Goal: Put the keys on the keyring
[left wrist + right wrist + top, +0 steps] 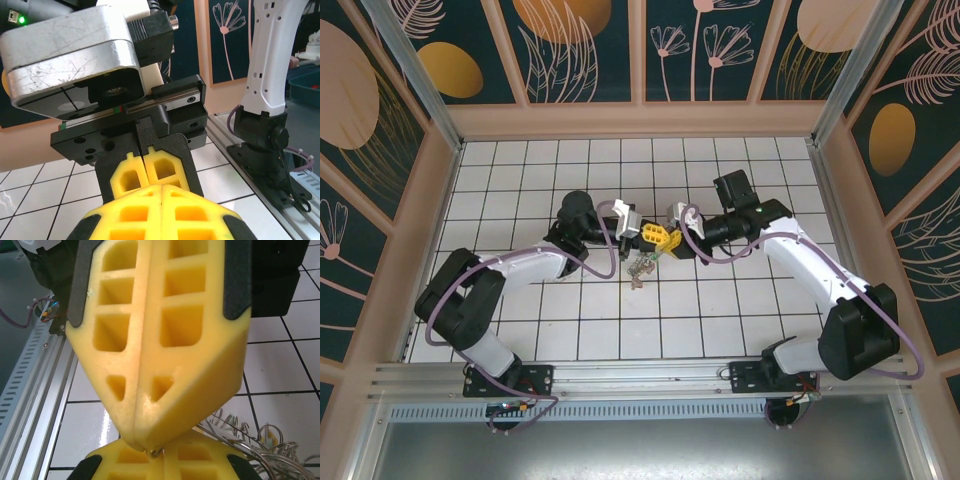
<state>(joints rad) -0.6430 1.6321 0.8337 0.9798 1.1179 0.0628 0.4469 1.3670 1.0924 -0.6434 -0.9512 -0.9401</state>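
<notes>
The left gripper (653,236) and the right gripper (666,240) are touching tip to tip, both jaws clenched; the keys (640,267) are showing at 6 o'clock from them.

Place: it looked like a robot test cell in a lab, not a home.
Walls: dark teal floral panels (570,50) in pale frames closed in three sides.
Surface: a white tiled tabletop (520,170) had dark grid lines.
Mounting: an aluminium rail (640,375) carried the left arm (490,290) and right arm (820,270).
Wiring: purple cables (605,262) looped along the arms.
Beyond: blurred blue bins (305,85) were possibly storage.
</notes>
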